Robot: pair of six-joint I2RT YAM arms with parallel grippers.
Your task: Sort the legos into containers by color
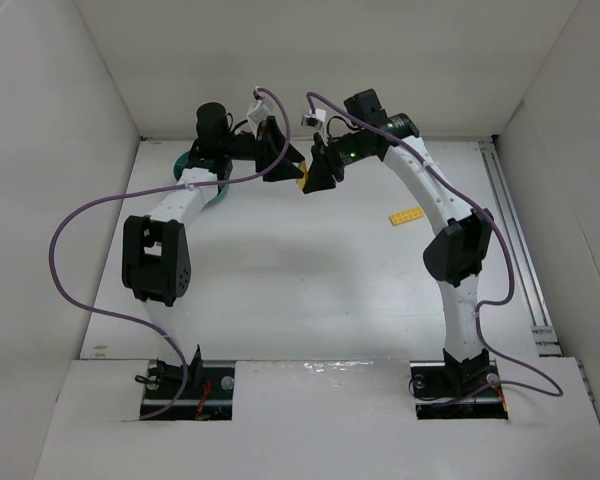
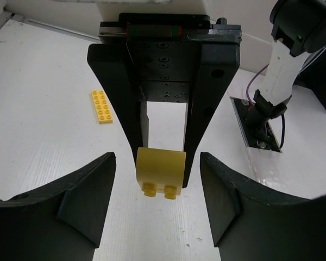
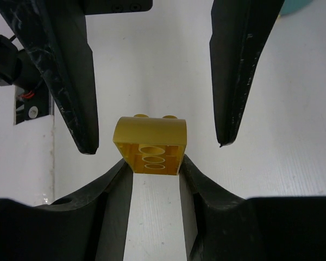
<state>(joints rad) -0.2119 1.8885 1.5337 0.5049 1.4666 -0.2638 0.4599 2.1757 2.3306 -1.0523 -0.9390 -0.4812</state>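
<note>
My right gripper (image 1: 315, 172) (image 3: 152, 163) is shut on a chunky yellow brick (image 3: 150, 144) and holds it above the table. The brick also shows in the left wrist view (image 2: 160, 171) and the top view (image 1: 302, 183). My left gripper (image 1: 282, 158) (image 2: 157, 159) faces the right one. It is open, with its fingers (image 3: 70, 81) on either side of the brick and not touching it. A flat yellow plate brick (image 1: 407, 216) (image 2: 101, 106) lies on the table to the right. The teal bowl (image 1: 187, 160) sits at the back left, mostly hidden under my left arm. Its compartments are hidden.
White walls enclose the table on the left, back and right. A rail (image 1: 515, 240) runs along the right edge. A sliver of the teal bowl (image 3: 296, 5) shows at the top right of the right wrist view. No red or purple bricks are in view.
</note>
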